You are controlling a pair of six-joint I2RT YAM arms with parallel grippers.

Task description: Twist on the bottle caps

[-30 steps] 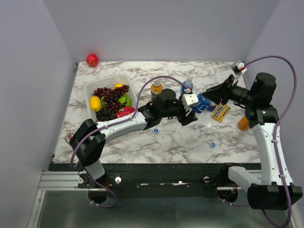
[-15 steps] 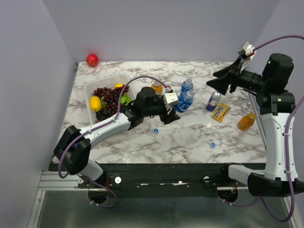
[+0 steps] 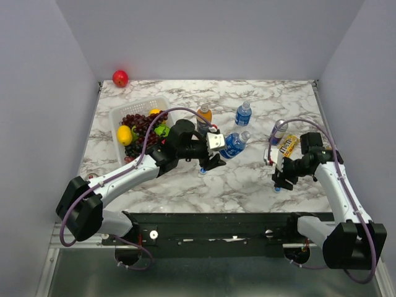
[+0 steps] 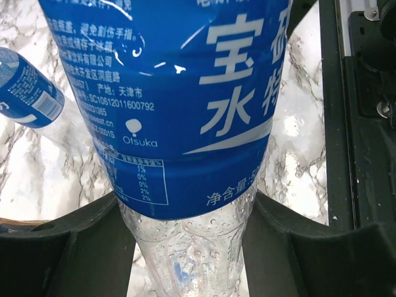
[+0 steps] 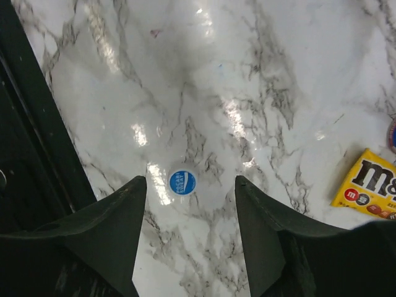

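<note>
Left hand (image 3: 220, 150) grips bottle (image 3: 234, 143); right hand (image 5: 189, 184) descends towards cap (image 5: 182, 182).

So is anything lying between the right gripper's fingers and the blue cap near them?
Only bare marble. The right wrist view shows the blue cap lying on the table below the right gripper's open fingers, nothing else there.

Marble surface (image 3: 247, 176), fruit basket (image 3: 139, 104), apple (image 3: 120, 78) behind basket, orange bottle (image 3: 203, 116), water bottle (image 3: 243, 114), can (image 3: 279, 130), candy pack (image 3: 286, 145), blue cap (image 5: 182, 182) right of basket
</note>
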